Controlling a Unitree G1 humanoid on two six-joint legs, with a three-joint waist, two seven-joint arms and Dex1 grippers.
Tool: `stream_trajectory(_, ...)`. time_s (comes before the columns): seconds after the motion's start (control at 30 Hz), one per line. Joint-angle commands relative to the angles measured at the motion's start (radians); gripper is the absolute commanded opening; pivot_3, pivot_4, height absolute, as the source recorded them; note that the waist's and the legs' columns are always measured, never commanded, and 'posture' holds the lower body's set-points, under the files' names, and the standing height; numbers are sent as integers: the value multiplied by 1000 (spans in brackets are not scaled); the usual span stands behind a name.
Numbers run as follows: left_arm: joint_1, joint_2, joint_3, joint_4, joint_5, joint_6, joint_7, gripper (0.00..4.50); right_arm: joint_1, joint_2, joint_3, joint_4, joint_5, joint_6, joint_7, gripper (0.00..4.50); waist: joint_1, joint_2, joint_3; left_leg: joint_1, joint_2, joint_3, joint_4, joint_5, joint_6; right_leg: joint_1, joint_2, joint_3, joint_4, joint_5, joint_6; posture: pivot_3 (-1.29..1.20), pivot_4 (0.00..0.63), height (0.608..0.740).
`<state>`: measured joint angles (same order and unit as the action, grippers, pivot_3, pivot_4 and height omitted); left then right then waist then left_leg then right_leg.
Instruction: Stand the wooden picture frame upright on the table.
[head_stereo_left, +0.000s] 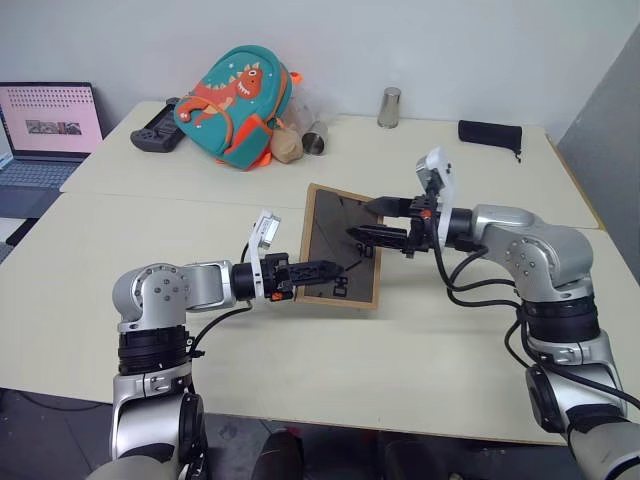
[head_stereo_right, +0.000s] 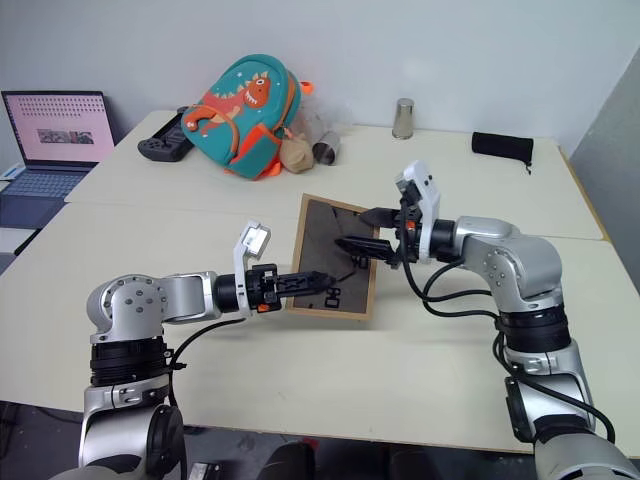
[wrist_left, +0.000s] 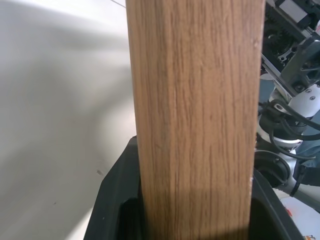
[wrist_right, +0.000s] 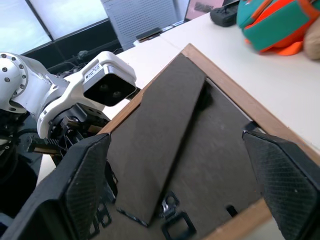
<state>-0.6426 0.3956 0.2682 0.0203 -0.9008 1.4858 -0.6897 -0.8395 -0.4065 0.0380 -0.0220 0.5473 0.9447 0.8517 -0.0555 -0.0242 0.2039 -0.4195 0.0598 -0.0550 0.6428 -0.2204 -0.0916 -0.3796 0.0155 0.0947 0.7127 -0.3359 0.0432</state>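
The wooden picture frame (head_stereo_left: 341, 247) is tilted up off the desk (head_stereo_left: 450, 340), dark back panel facing the robot. The left gripper (head_stereo_left: 322, 270) clamps its left edge; the right gripper (head_stereo_left: 385, 223) hovers at the back, jaws spread wide. Next: fold out the stand (wrist_right: 160, 150), then set the frame down.

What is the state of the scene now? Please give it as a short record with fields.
frame: wooden picture frame, dark back panel facing the camera, tilted, not yet standing alone
stand: fold-out stand on the back panel
left pincer: left pincer shut on the frame's left edge
right pincer: right pincer open, in front of the back panel, holding nothing
surface: table, pale cream
background: dinosaur backpack, laptop, metal cup, black pouch
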Motion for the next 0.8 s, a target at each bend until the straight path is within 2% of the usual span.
stream_trajectory(0.03, -24, 9, -4, -40, -32, -32, -20, 1236, -41, 29, 43, 37, -27, -42, -2, 4441, -1, 0, 0, 0, 0, 0, 0, 0, 0, 0, 0, 0, 0, 0, 0, 0, 150, 740)
stream_trajectory(0.17, -13, 8, -10, -51, -32, -40, -14, 1236, -45, 46, 65, 26, -19, -44, 9, 4441, -1, 0, 0, 0, 0, 0, 0, 0, 0, -1, 0, 0, 0, 0, 0, 0, 150, 740)
stream_trajectory(0.33, -8, 11, -2, -49, -31, -46, -4, 1236, -15, 35, 49, -84, 86, 38, 58, 4441, -1, 0, 0, -3, 0, 0, 0, 0, 0, -3, 0, 0, 0, 0, 0, 0, 150, 740)
stream_trajectory(0.57, 2, 21, 11, -49, -37, -45, 2, 1236, 9, -7, -55, -187, 282, 223, 59, 4441, 1, 0, 0, -5, 0, -1, 0, 0, 0, -5, 0, -1, 0, 0, 0, 0, 150, 740)
stream_trajectory(0.8, -5, 25, 7, -38, -44, -46, 2, 1236, 20, -42, -115, -199, 350, 294, 26, 4441, 0, 0, 0, -6, 0, 0, 0, 0, 0, -5, 0, -1, 1, 0, 0, 0, 150, 740)
